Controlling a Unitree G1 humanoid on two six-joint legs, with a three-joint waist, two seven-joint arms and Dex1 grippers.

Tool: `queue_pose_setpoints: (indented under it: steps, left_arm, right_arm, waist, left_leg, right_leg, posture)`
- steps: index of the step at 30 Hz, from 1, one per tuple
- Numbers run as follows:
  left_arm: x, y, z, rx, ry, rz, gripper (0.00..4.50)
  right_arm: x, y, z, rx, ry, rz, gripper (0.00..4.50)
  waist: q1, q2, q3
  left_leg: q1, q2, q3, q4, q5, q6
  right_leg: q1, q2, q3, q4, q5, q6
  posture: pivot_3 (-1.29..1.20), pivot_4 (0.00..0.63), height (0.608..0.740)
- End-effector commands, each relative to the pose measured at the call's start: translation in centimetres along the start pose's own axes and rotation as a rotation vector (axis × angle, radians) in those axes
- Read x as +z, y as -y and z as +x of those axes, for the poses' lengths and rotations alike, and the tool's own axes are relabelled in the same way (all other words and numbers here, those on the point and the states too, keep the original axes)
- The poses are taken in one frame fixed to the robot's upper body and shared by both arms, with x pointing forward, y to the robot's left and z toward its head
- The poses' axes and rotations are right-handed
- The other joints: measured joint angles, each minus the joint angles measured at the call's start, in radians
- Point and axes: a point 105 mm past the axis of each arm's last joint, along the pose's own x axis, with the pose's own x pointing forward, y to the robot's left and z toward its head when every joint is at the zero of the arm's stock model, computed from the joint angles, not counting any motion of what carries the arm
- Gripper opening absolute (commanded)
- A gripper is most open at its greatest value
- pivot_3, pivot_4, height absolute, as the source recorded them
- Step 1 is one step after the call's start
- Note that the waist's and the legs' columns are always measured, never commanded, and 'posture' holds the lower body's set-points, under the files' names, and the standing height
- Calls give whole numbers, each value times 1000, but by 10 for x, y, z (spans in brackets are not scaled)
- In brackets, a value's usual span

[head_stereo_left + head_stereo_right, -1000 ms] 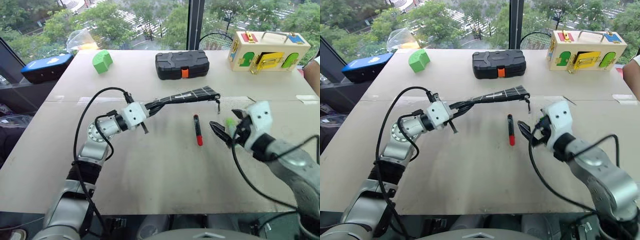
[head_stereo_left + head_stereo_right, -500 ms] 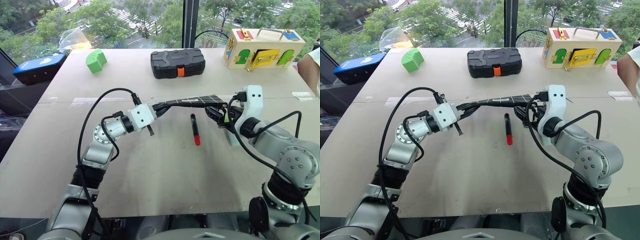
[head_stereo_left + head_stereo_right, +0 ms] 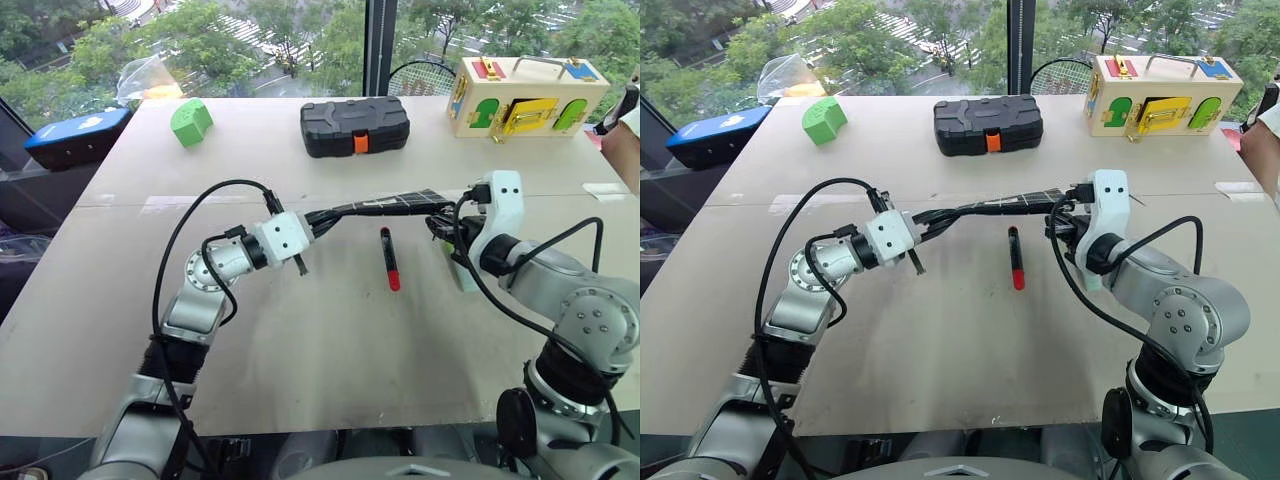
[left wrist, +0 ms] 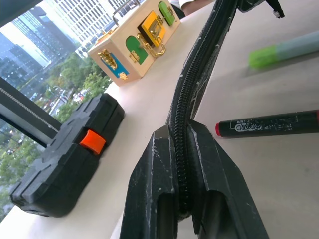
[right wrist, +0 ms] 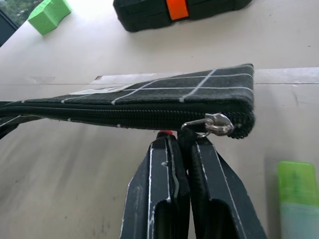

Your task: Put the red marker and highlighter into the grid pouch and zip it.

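The grid pouch hangs level above the table, stretched between both grippers. My left gripper is shut on the pouch's left end, its fingertips pinching the zipper edge. At the right end my right gripper is shut on the zipper pull, just under the slider. On the table below the pouch lies the red marker. The highlighter rests on the table beside my right gripper, partly hidden by it in the eye views.
A hard black case with an orange latch sits at the back middle, a green block at the back left, and a wooden latch box at the back right. A blue object lies off the left edge. A person's arm shows at the right edge.
My right gripper moved from near the highlighter up to the pouch's right end and went from open to shut on the zipper pull. The left gripper kept its hold.
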Motion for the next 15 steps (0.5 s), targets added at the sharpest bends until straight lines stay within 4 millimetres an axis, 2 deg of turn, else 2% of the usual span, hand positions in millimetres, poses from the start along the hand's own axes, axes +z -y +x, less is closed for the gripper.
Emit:
queue_pose_setpoints:
  steps: [1, 4, 8, 13, 15]
  left_arm:
    - [12, -8, -2, 24, 28, 43, 0]
    - [12, -8, -1, 16, 23, 70, 0]
    - [15, -3, 3, -16, 20, 135, 0]
    - [20, 3, 5, -37, 42, 155, 0]
    - [23, 3, 3, -35, 50, 152, 0]
  right_arm:
    - [7, -3, -4, 17, 27, -40, 46]
    - [5, -4, -5, 36, 12, -59, 46]
    - [-4, -22, -4, 156, -44, -77, 46]
    - [-14, -26, 2, 185, -98, -84, 46]
    - [-18, -19, 4, 166, -117, -86, 46]
  waist:
    - [0, 0, 0]
    - [-1, 0, 0]
    - [-2, 0, 0]
    - [-4, 0, 0]
    - [-3, 0, 0]
  left_leg:
    - [0, 0, 0, 0, 0, 0]
    - [0, 0, 0, 0, 0, 0]
    - [0, 0, 1, 0, 0, 0]
    - [0, 0, 1, 0, 0, 0]
    - [0, 0, 1, 0, 0, 0]
  right_leg:
    - [0, 0, 0, 0, 0, 0]
    - [0, 0, 0, 0, 0, 0]
    - [0, 0, 0, 0, 0, 0]
    - [0, 0, 0, 0, 0, 0]
    - [0, 0, 0, 0, 0, 0]
  posture:
    - [0, 150, 740]
    - [0, 150, 740]
    - [0, 150, 740]
    - [0, 150, 740]
    - [0, 150, 740]
